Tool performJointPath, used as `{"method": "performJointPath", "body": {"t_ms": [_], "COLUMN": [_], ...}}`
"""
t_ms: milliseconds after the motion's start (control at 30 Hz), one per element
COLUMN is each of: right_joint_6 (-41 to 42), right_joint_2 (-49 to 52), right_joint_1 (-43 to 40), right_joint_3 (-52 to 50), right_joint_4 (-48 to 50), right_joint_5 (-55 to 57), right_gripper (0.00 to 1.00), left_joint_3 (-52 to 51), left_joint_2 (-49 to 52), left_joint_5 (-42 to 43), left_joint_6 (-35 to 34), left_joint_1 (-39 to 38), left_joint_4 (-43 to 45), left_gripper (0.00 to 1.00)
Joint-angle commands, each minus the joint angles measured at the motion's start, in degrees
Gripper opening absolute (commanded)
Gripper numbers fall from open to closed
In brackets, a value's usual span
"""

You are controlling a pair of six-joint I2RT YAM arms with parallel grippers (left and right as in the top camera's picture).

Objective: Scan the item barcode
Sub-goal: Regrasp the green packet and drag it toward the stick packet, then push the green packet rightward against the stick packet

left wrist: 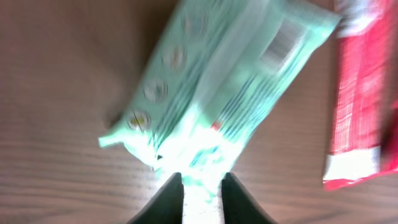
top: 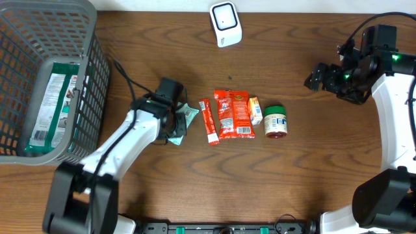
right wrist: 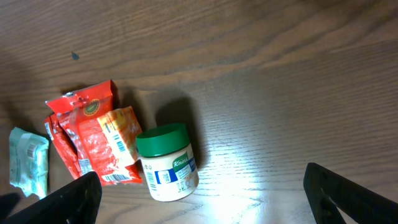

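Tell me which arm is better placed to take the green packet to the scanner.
Left. The left gripper is just above the green packet; the right gripper hangs open far off, beyond the jar.

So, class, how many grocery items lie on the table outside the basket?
5, in a row: a mint-green packet at the left gripper, a slim red sachet, a red pouch, an orange sachet overlapping it, and a green-lidded jar. That gripper could hide more.
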Motion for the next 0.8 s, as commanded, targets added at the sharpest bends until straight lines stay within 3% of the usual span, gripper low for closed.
{"method": "performJointPath", "body": {"t_ms": [0,133,433,500,767], "right_joint_6": [-0.2,-0.2,-0.2,-0.2,-0.2], "right_joint_2": [-0.6,-0.6,-0.6,-0.6,-0.6], "right_joint_1": [-0.7,-0.7,-0.7,-0.7,-0.7], "right_joint_3": [0.0,0.0,0.0,0.0,0.0], "right_joint_4": [0.0,-0.1,-0.1,-0.1,-0.1], "right_joint_5": [-0.5,-0.5,-0.5,-0.5,-0.5], "right_gripper": [0.99,0.99,0.99,0.99,0.99], "left_joint_3": [1.9,1.9,1.9,1.9,1.9], "left_joint_2": [-2.4,-1.0,5.6,7.5,10.2], "left_joint_5": [-6.4,-9.8,-9.8,-8.0,2.9], "left_joint_6": [0.7,1.4,1.8,1.9,4.4], "left_joint_1": [0.2,0.2,0.2,0.2,0.1], "left_joint_4": [0.1,0.7,3.7,3.8,5.2], "left_gripper": [0.34,0.52,0.53,0.59,0.59]}}
